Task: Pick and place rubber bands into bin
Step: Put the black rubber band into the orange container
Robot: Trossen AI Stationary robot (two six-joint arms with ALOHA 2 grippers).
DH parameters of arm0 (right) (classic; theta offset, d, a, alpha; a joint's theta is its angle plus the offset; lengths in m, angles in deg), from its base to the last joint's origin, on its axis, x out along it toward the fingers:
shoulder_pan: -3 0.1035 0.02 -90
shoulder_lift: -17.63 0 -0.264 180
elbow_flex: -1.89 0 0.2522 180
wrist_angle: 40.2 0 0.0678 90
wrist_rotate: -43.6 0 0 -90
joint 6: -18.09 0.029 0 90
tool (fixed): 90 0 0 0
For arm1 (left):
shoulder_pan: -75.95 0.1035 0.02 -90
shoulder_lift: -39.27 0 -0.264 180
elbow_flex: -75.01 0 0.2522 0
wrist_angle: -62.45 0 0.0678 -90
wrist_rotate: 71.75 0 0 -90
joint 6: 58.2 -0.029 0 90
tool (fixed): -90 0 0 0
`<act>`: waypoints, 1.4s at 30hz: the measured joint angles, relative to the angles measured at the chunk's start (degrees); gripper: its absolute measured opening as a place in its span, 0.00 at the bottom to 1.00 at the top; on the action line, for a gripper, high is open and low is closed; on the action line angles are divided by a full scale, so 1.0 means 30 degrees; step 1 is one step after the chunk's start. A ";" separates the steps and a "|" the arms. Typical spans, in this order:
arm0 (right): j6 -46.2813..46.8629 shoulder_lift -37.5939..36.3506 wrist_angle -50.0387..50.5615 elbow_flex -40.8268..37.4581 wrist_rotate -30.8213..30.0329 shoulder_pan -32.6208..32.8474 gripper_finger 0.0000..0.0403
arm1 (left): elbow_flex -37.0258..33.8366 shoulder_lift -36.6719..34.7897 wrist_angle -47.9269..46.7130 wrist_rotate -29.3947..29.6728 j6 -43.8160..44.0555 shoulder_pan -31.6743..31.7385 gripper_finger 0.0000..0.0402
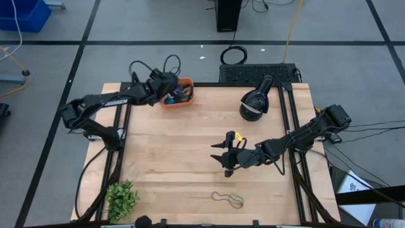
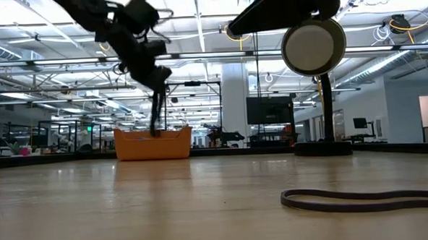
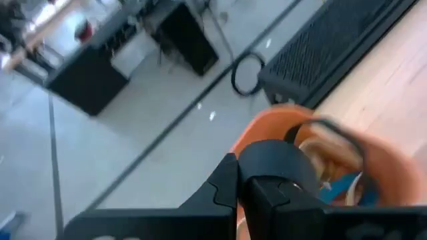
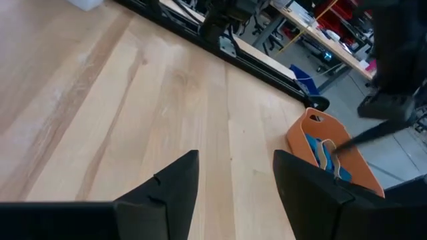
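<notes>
Two dark arms work a pale wooden tabletop (image 1: 190,139) in an open-plan lab — polished grey floor crossed by dark lines, ceiling pipes and strip lights, desks and monitors far behind. The step in hand looks like the drop-off: the left gripper (image 1: 169,88) hangs directly over the bin (image 1: 185,101), a small orange tray at the tabletop's far edge, and a thin dark strand dangles from it into the tray in the low view; its fingers are still clamped shut. Blue and tan rubber bands (image 4: 325,155) already lie inside the bin. Well away from the bin, toward the middle of the tabletop, the right gripper (image 1: 221,156) waits with its fingers spread and nothing between them. Farther still from the bin, by the near edge, a black band (image 1: 221,197) and a green band (image 1: 236,201) lie loose, touching or nearly so. Judged from this, the next move calls for letting the strand fall free and lifting clear of the bin, then reaching low and flat for the thin loops left on the wood. A black desk lamp (image 1: 255,101) stands right of the bin, a small green plant (image 1: 121,200) at the near-left corner.
</notes>
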 joint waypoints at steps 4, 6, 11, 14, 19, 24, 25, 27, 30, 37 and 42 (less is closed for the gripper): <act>0.0548 0.0004 0.0134 -0.0007 0.0015 0.0000 0.47 | 0.0000 0.1556 0.0007 -0.0025 0.0127 0.0682 0.01; 0.0824 0.0006 0.0293 -0.0001 0.0015 0.0000 0.46 | 0.0000 0.2457 0.0015 -0.0027 0.0217 0.0906 0.02; 0.0848 0.0007 0.0546 -0.0007 0.0015 0.0000 0.46 | 0.0000 0.4535 0.0001 -0.0054 0.0368 0.1086 0.03; 0.0844 0.0007 0.0560 -0.0006 0.0021 0.0000 0.46 | 0.0000 0.5570 -0.0014 -0.0065 0.0380 0.1083 0.01; 0.0845 0.0007 0.0652 -0.0007 0.0016 0.0000 0.46 | 0.0000 0.6469 -0.0214 -0.0075 0.0437 0.1083 0.05; 0.0850 0.0007 0.0975 -0.0007 0.0022 0.0000 0.46 | 0.0000 0.6400 -0.0911 -0.0068 0.0571 0.1056 0.03; 0.0850 0.0007 0.0976 -0.0007 0.0022 0.0000 0.46 | 0.0000 0.6355 -0.0987 -0.0068 0.0570 0.1061 0.02; 0.0854 0.0007 0.0976 -0.0007 0.0022 0.0000 0.46 | 0.0000 0.6275 -0.0913 -0.0068 0.0577 0.1054 0.01; 0.1152 0.0007 0.1059 -0.0007 0.0074 0.0028 0.46 | 0.0000 0.6267 -0.0861 -0.0067 0.0571 0.1054 0.05; 0.1397 0.0007 0.1086 -0.0007 0.0097 0.0610 0.45 | 0.0000 0.6267 -0.0810 -0.0054 0.0570 0.1047 0.18; 0.1394 0.0007 0.1086 -0.0002 0.0100 0.1411 0.45 | 0.0000 0.6267 -0.0849 -0.0444 0.0911 0.0974 0.32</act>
